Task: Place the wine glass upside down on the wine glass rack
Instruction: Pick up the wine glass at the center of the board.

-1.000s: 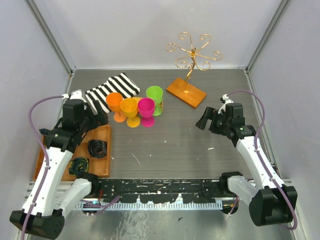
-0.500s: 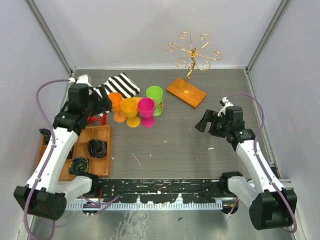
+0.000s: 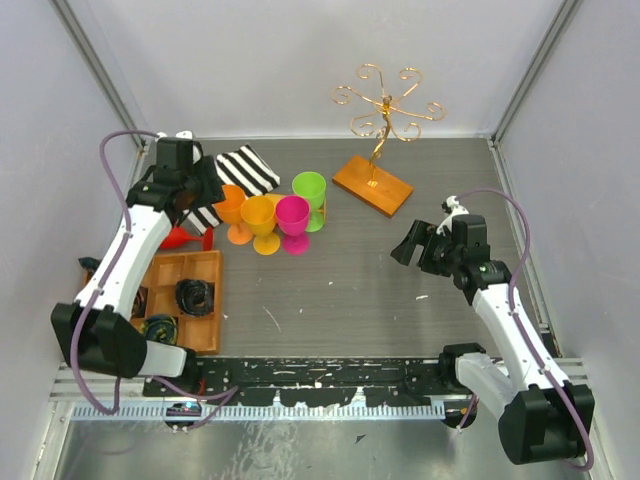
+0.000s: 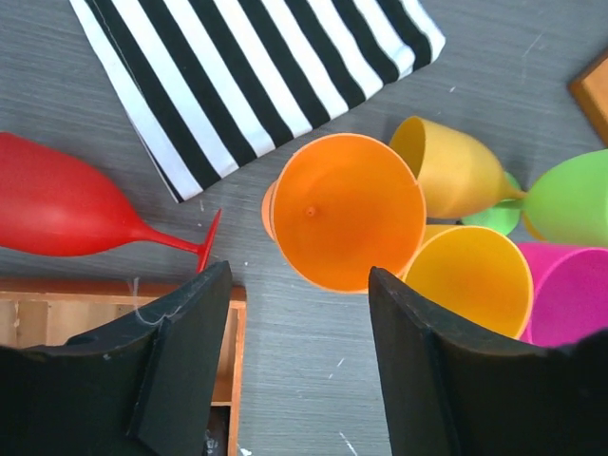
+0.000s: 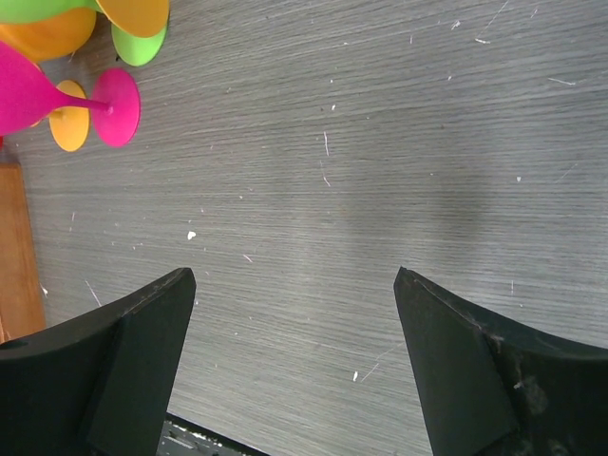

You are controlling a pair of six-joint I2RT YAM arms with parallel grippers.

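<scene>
In the overhead view the left arm covers only part of a red wine glass (image 3: 180, 238). The left wrist view shows it lying on its side, its stem running left to right with the foot at the right, and its bowl is cut off at the frame edge. Below it sits a compartmented wooden tray (image 3: 217, 300), its near-left part hidden behind the arm. The left gripper (image 4: 296, 285) hovers with its fingers apart and nothing between them, directly over the orange wine glass (image 4: 347, 209). That glass stands upright beside a striped cloth (image 4: 247, 76), mouth up and long axis vertical, and its stem and foot show below its bowl in the overhead view. Packed against it to the right are a yellow glass (image 4: 475, 280), a pink glass (image 4: 570, 294) and a green glass (image 4: 570, 195). A darker yellow bowl (image 4: 451, 166) behind them seems to be tipped over, though the cluster makes that hard to judge. Further right, near the back of the table, the wine glass rack (image 3: 375, 188) stands upright with no glass on its curled arms, and its wooden base is turned diagonally. The right gripper (image 5: 294, 275) hangs with its jaws spread wide and empty over the scratched dark grey table (image 3: 350, 290). Pale walls and metal corner posts enclose the table.
</scene>
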